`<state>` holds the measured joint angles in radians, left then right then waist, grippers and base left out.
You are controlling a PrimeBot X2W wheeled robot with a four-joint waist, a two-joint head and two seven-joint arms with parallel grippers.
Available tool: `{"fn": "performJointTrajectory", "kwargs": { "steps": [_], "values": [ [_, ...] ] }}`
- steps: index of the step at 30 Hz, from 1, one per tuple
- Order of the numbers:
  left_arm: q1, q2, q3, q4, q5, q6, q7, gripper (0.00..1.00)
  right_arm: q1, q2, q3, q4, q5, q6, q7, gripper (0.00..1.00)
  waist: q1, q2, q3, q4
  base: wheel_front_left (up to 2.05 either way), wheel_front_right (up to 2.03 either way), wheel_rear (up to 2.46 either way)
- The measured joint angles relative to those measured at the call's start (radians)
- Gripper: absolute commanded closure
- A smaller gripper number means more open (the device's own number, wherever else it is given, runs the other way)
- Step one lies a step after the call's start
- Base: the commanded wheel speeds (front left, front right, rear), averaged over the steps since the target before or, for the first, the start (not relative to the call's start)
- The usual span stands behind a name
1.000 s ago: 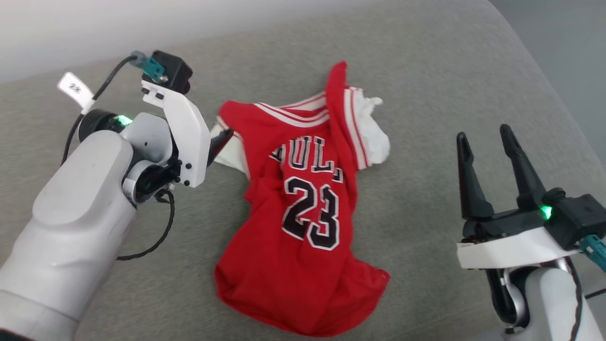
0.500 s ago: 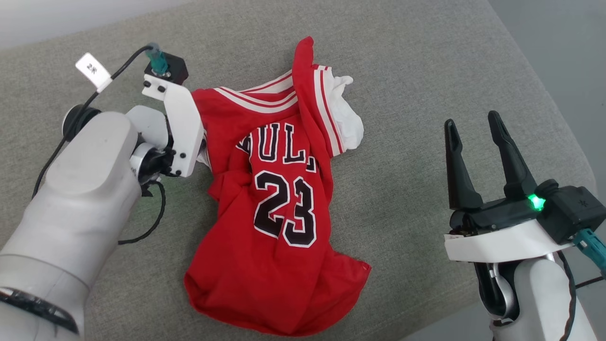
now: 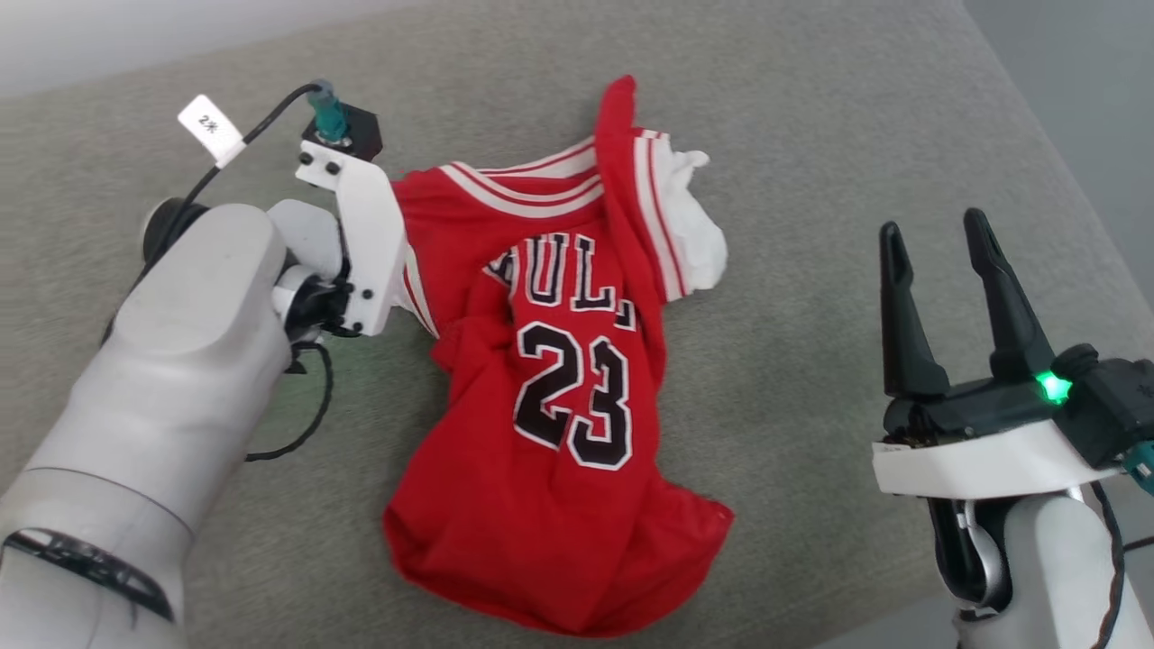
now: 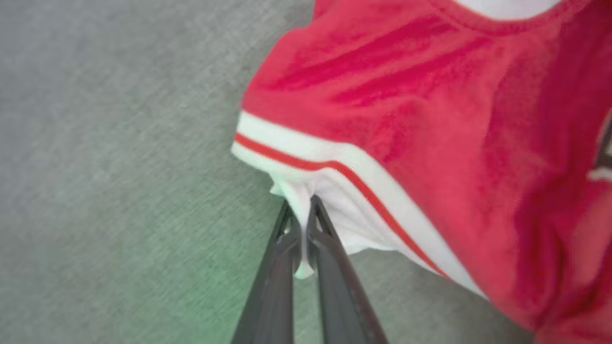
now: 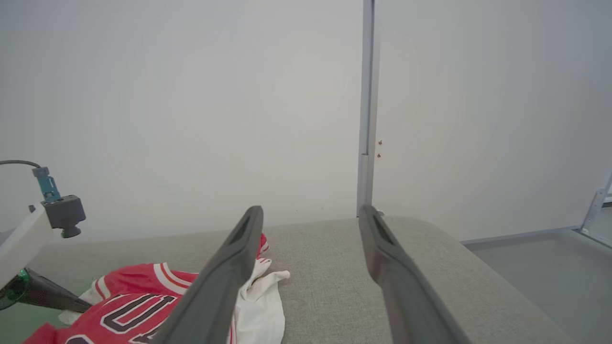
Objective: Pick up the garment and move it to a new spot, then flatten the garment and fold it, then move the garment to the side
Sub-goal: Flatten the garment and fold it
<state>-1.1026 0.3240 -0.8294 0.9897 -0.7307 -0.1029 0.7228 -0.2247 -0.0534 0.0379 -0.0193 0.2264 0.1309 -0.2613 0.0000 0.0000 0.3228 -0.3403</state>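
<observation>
The garment [image 3: 559, 388], a red jersey with black "BULLS" lettering and the number 23, lies crumpled on the grey cushion [image 3: 811, 180]. One white sleeve is bunched at its top right. In the left wrist view my left gripper [image 4: 301, 206] is shut on the white sleeve cloth at the striped trim of the garment [image 4: 406, 119]. In the head view that arm's white wrist bracket [image 3: 365, 243] hides the fingers at the jersey's left edge. My right gripper [image 3: 933, 227] stands open above the cushion, well right of the jersey, and its fingers [image 5: 224, 277] frame bare cushion.
The cushion's rounded right edge [image 3: 1073, 198] drops to a grey floor [image 5: 550, 258]. A white wall [image 5: 191, 119] with a vertical grey strip [image 5: 367, 110] rises behind the cushion. A black cable [image 3: 297, 424] loops beside my left forearm.
My left gripper moved in to the jersey's left sleeve and shut on the white cloth. The head camera shifted. The right gripper stays open.
</observation>
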Motion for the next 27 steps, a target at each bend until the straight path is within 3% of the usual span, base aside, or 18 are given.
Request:
{"fn": "performJointTrajectory", "kwargs": {
  "steps": [9,13,17,27],
  "values": [
    [0.038,0.114,0.036,-0.112,-0.021,0.033,-0.024,1.00,0.046,-0.021,-0.045,-0.006,-0.024,0.000,0.007,0.00,0.0000,0.0000,-0.060,0.116,0.00,0.00,0.00],
    [0.097,0.199,0.056,-0.200,-0.037,0.077,0.013,1.00,0.056,-0.029,-0.048,-0.018,-0.028,0.000,0.026,0.00,0.0000,0.0000,-0.087,0.169,0.00,0.00,0.00],
    [0.178,0.288,0.080,-0.304,-0.072,0.147,0.078,1.00,0.069,-0.027,-0.051,-0.037,-0.032,0.000,0.049,0.00,0.0000,0.0000,-0.108,0.211,0.00,0.00,0.00],
    [0.315,0.368,0.150,-0.529,-0.154,0.254,0.111,1.00,0.070,-0.026,-0.051,-0.054,-0.032,0.000,0.069,0.00,0.0000,0.0000,-0.104,0.251,0.00,0.00,0.00]
  ]
}}
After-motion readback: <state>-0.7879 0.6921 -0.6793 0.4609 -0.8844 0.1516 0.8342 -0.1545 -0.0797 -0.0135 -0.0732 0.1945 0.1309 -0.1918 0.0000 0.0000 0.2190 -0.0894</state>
